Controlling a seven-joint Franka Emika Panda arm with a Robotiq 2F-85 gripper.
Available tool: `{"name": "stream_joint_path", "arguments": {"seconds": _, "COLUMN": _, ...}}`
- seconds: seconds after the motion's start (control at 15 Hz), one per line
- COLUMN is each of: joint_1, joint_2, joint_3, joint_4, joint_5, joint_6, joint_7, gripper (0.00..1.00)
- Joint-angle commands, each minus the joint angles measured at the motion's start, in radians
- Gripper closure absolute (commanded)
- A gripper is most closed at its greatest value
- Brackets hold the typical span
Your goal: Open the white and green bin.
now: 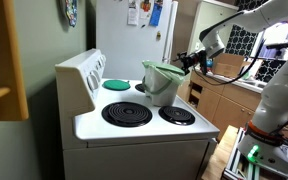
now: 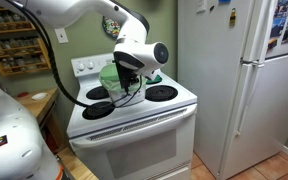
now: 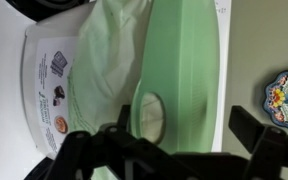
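The white and green bin [image 1: 162, 88] stands on the white stove between the burners. It has a whitish body and a pale green lid [image 1: 165, 68]. In the wrist view the lid [image 3: 184, 60] lies nearly closed, and a pale green liner [image 3: 104, 60] shows inside the bin. My gripper [image 1: 191, 60] is at the lid's rim. Its dark fingers [image 3: 184, 130] are spread apart on either side of the lid. In an exterior view the gripper [image 2: 130, 72] hides part of the bin [image 2: 110, 74].
A flat dark-green disc [image 1: 117, 84] lies on a rear burner. Coil burners [image 1: 127, 113] sit in front. The stove's back panel [image 1: 82, 75] rises behind. A white fridge [image 2: 246, 80] stands beside the stove. A patterned plate [image 3: 286, 100] hangs on the wall.
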Motion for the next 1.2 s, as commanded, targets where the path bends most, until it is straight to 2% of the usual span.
{"name": "stream_joint_path", "arguments": {"seconds": 0.0, "joint_1": -0.004, "joint_2": -0.013, "joint_3": -0.006, "joint_4": -0.004, "joint_5": 0.043, "joint_6": -0.032, "joint_7": -0.033, "gripper": 0.0}}
{"name": "stream_joint_path", "arguments": {"seconds": 0.33, "joint_1": -0.007, "joint_2": -0.062, "joint_3": 0.001, "joint_4": 0.014, "joint_5": 0.02, "joint_6": -0.074, "joint_7": -0.01, "gripper": 0.0}}
{"name": "stream_joint_path", "arguments": {"seconds": 0.87, "joint_1": -0.014, "joint_2": -0.085, "joint_3": 0.015, "joint_4": 0.023, "joint_5": -0.023, "joint_6": -0.049, "joint_7": 0.012, "gripper": 0.0}}
{"name": "stream_joint_path", "arguments": {"seconds": 1.13, "joint_1": -0.003, "joint_2": -0.099, "joint_3": 0.025, "joint_4": 0.047, "joint_5": 0.004, "joint_6": -0.044, "joint_7": 0.007, "gripper": 0.0}}
